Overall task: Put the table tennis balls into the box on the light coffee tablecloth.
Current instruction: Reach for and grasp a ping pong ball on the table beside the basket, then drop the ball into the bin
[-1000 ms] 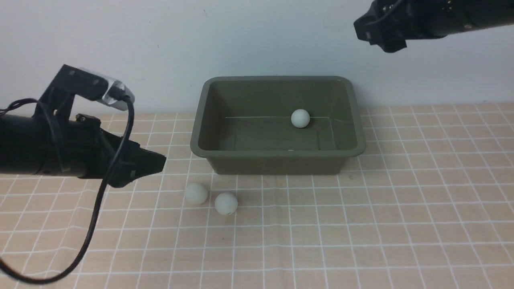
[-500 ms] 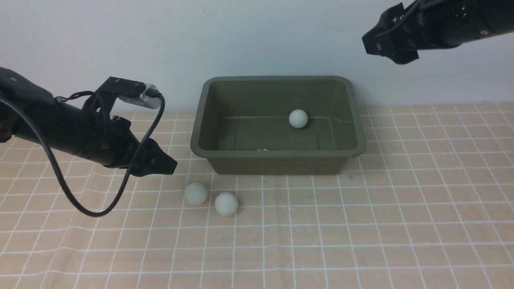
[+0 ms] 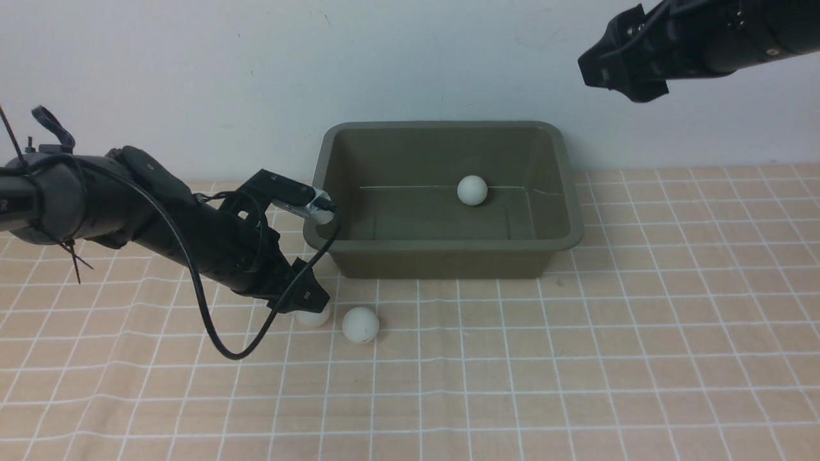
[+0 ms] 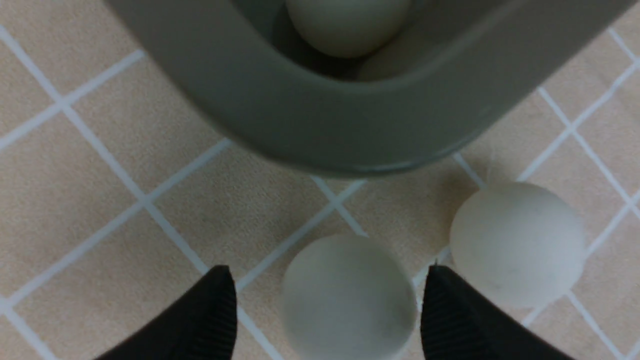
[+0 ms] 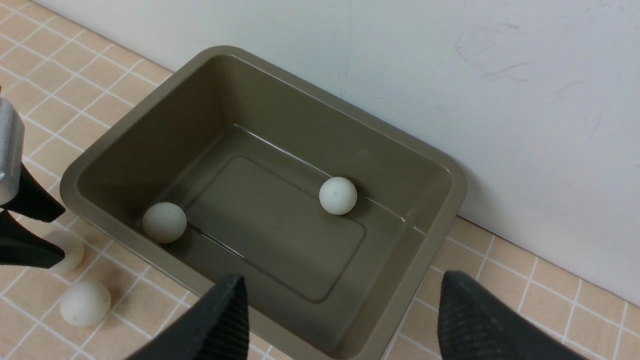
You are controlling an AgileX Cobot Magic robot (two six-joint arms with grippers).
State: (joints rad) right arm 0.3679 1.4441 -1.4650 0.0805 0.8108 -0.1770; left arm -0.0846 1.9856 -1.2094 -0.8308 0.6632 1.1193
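Table tennis balls [image 3: 360, 324] — two sit in the box [image 3: 442, 262], two lie on the tablecloth [image 3: 576, 358] by its near-left corner. Your left end effector [image 4: 328, 272] stands open around the left ball [image 4: 348, 300] — next, close gently and lift it over the rim. Your right end effector [image 5: 342, 282] hangs open, empty.

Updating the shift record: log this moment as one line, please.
left claw open, straddling first loose ball | right claw open, empty, raised | box: two balls | second loose ball on tablecloth
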